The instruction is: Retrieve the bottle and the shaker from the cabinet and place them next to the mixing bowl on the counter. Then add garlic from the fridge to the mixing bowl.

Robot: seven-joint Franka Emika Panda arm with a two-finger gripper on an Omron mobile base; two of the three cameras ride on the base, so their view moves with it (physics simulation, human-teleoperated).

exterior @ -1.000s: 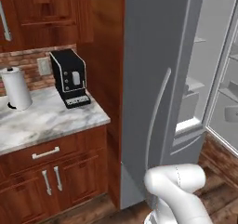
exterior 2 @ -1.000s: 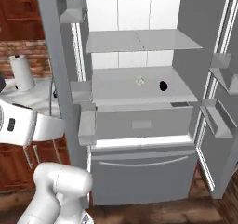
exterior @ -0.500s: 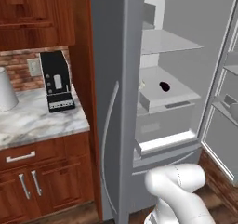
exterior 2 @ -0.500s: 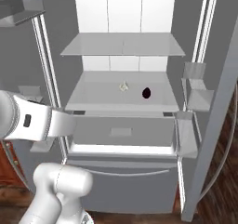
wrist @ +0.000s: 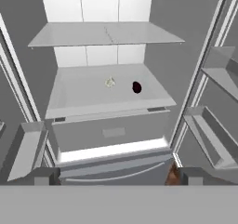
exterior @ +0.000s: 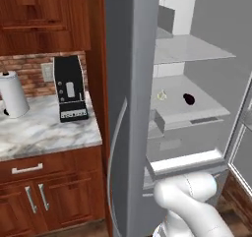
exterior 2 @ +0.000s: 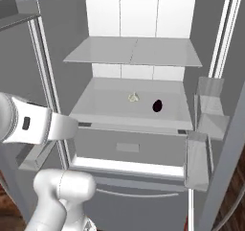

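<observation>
Now I see the garlic (wrist: 110,82) lying on the fridge's (exterior 2: 134,52) middle shelf, just beside a small dark object (wrist: 136,87) — the two are apart. My gripper (wrist: 116,176) faces that shelf from well back, jaws spread wide and holding nothing. Left of the open fridge, the counter (exterior: 44,130) carries a black coffee machine (exterior: 70,87) and a paper towel roll (exterior: 12,94).

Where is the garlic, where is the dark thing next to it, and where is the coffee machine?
garlic (wrist: 110,82), hand view, middle of the pale lump.
dark thing (wrist: 136,87), hand view, middle of it.
coffee machine (exterior: 70,87), left base view, its black front.
</observation>
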